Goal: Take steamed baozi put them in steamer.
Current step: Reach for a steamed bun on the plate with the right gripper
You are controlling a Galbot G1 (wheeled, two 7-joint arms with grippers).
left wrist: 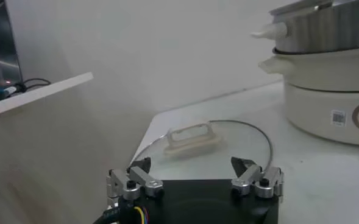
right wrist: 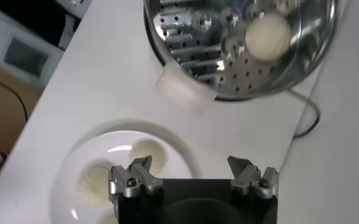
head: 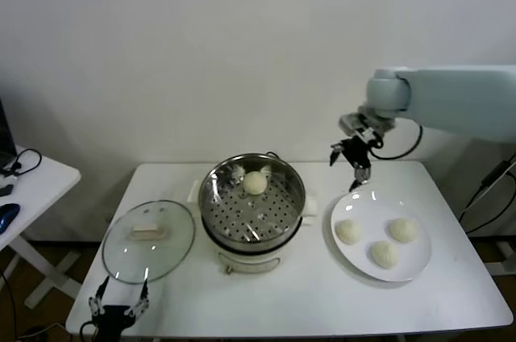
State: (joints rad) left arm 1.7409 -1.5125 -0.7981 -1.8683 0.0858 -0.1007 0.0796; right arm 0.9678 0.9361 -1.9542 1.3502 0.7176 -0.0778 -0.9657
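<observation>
- Head view: white surface (head: 282, 294) with the steamer (head: 252, 201) in the middle, steel basket on a cream pot base.
- One bun (head: 255, 182) lies inside the basket, toward the surface's far edge.
- White plate (head: 411, 269) sits by the right edge, just beside the steamer, and carries three buns (head: 348, 231), (head: 402, 230), (head: 384, 254).
- Glass lid (head: 148, 239) lies flat toward the left edge, near the steamer, with its cream handle up.
- Right pincer (head: 352, 158) hangs in the air over the far rim of the plate, jaws wide, holding nothing.
- Left pincer (head: 118, 307) is low at the near left corner, in front of the lid, jaws wide, empty.
- A second white table (head: 32, 185) stands off to the left with cables on it.
- Left wrist view: left pincer (left wrist: 195, 178) jaws wide apart, nothing between them; lid (left wrist: 228, 143) with handle just ahead on the surface; steamer (left wrist: 325, 79) behind it, barcode sticker on the base.
- Right wrist view: right pincer (right wrist: 193, 175) jaws wide, empty, above the plate (right wrist: 185, 149); two buns on the plate show in part (right wrist: 149, 151), (right wrist: 95, 181).
- Steamer (right wrist: 240, 45) is beyond the plate, one bun (right wrist: 266, 35) on its holed floor; its cream side handle points toward the plate.
</observation>
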